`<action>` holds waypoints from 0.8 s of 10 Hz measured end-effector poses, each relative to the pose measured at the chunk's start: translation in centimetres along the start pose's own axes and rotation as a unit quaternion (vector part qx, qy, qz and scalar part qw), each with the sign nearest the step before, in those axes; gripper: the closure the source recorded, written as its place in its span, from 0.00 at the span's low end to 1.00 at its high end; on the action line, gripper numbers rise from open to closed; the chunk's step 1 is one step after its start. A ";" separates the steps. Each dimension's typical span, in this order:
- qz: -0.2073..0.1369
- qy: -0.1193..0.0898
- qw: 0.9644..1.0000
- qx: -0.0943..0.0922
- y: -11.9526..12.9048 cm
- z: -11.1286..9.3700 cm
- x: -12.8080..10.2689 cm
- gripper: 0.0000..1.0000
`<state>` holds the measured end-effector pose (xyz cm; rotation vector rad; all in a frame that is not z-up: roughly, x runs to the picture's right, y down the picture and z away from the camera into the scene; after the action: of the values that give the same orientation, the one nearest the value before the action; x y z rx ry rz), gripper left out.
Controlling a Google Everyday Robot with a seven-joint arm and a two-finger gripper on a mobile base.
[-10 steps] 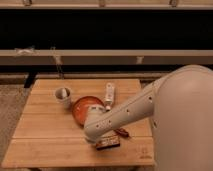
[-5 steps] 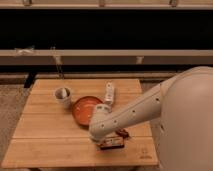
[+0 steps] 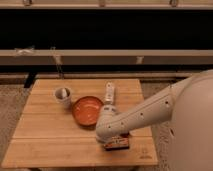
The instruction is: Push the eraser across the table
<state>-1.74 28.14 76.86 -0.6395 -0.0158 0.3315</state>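
The eraser (image 3: 117, 144) is a small flat block with a reddish-and-white label on top and dark sides. It lies near the front right of the light wooden table (image 3: 50, 135). My gripper (image 3: 113, 137) is right over the eraser's near-left side, mostly hidden under the white wrist. The white arm reaches in from the right, across the table's front right part.
An orange bowl (image 3: 86, 110) sits at mid-table just left of the wrist. A white bottle (image 3: 109, 93) lies behind it. A light cup (image 3: 63, 95) stands at the back left. The table's front edge is close below the eraser. A dark shelf wall runs behind.
The arm's wrist and the eraser have shifted to the right along the table's front over the last second.
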 end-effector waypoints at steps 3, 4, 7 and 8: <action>0.009 0.001 1.000 0.003 -0.2 -0.3 1.2 1.00; 0.014 -0.001 1.000 0.005 -0.3 -0.4 1.6 1.00; 0.031 -0.003 0.999 0.016 -0.9 -0.9 3.3 1.00; 0.035 -0.004 0.999 0.019 -1.0 -1.1 3.6 1.00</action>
<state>2.12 27.87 76.29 -0.6025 0.0057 0.4000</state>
